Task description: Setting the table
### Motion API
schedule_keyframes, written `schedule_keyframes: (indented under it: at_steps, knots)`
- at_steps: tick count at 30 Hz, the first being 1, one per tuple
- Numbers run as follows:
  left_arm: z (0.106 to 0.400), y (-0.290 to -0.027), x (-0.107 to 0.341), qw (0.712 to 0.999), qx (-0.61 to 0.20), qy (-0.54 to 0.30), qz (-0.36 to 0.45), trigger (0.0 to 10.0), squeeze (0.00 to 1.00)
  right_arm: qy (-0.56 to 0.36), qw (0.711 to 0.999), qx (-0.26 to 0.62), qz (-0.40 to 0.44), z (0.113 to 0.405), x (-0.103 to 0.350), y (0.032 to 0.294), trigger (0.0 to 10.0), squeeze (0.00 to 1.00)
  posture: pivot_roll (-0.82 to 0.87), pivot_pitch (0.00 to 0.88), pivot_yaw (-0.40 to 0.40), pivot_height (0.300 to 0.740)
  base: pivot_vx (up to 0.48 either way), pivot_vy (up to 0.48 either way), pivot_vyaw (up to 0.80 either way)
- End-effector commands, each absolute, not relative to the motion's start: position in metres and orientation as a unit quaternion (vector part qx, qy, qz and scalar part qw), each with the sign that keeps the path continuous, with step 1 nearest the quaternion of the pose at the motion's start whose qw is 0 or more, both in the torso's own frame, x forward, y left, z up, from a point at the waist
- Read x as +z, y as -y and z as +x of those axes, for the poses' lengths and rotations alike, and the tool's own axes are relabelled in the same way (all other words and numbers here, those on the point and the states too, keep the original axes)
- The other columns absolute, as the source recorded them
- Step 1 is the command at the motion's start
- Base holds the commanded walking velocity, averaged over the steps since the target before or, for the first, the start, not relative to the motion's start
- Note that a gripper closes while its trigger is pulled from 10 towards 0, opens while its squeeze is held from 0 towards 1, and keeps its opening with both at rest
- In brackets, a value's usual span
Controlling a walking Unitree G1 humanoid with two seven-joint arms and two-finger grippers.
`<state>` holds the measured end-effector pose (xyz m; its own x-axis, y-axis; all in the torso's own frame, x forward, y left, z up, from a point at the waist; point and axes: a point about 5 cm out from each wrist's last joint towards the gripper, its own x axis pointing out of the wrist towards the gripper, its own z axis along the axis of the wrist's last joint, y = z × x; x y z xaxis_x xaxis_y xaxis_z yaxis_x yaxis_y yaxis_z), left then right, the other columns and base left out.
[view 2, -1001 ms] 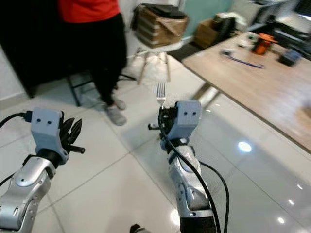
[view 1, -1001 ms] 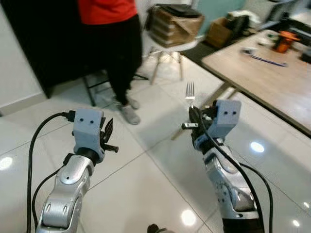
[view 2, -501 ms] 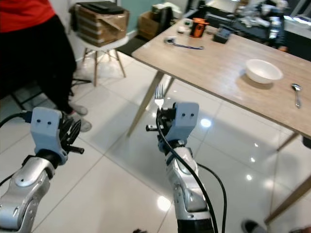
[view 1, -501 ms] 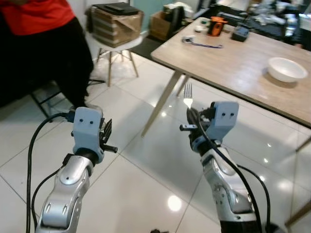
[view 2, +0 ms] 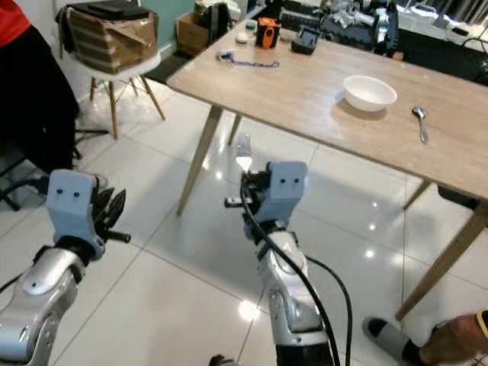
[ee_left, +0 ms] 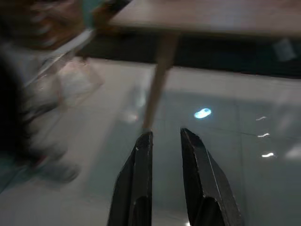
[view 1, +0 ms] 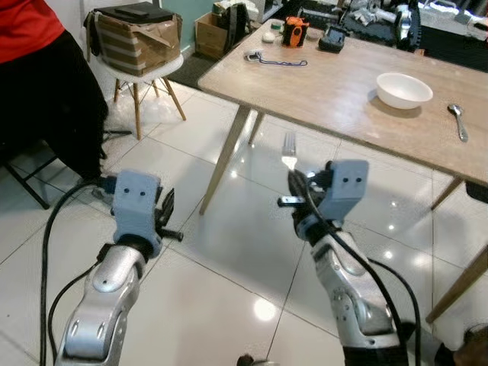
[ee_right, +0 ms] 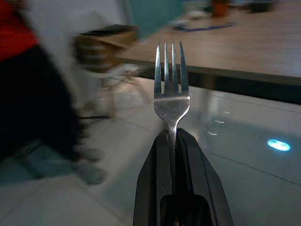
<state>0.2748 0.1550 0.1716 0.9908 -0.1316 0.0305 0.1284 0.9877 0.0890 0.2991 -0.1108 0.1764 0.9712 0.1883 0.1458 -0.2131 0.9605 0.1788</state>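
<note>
Right claw [ee_right: 172, 136] clamped on a fork [ee_right: 171, 89], tines forward, held about level over the white tile floor [view 1: 229, 267] short of the wooden counter [view 1: 358, 84]. Left claw [ee_left: 164, 141] raised beside it, fingers a little apart, nothing between them.

White bowl [view 2: 370, 92] on the counter; contents cannot be made out from this angle. Spoon [view 2: 420, 122] lies near the bowl, apart from it. Far end of the counter: orange item [view 2: 267, 32], dark boxy item [view 2: 308, 40], blue cord [view 2: 248, 60], all too small to identify.

Cardboard box [view 1: 133, 38] sits on a white chair [view 1: 145, 76], dark flat thing on top. Person in red top and black trousers [view 1: 46, 91] cut off at the frame's left edge. Both wrist views blurred in the background.
</note>
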Motion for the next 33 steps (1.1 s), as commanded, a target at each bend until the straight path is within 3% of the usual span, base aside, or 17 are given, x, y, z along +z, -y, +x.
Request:
schedule_keyframes:
  at_steps: [1,5,16,33]
  knots:
    - [0.2722,-0.1577,0.1654,0.997,-0.059,0.004,0.048,10.0,0.0,0.065,0.988,0.103,0.1,0.2984,0.1778,0.1097,10.0,0.0,0.01,0.08,0.015,0.74,0.0,0.0,0.0]
    - [0.2722,-0.1577,0.1654,0.997,-0.059,0.003,0.048,10.0,0.0,0.065,0.988,0.103,0.1,0.2984,0.1777,0.1095,10.0,0.0,0.01,0.082,0.015,0.74,0.0,0.0,0.0]
    - [0.2735,-0.1575,0.1662,0.997,-0.059,0.005,0.048,10.0,0.0,0.068,0.988,0.101,0.097,0.2993,0.1784,0.1097,10.0,0.0,0.01,0.085,0.016,0.74,0.0,0.0,-0.8]
    - [0.2737,-0.1558,0.1658,0.997,-0.06,0.005,0.047,10.0,0.0,0.071,0.988,0.099,0.092,0.2996,0.1793,0.1105,10.0,0.0,0.01,0.085,0.015,0.74,0.0,0.0,0.0]
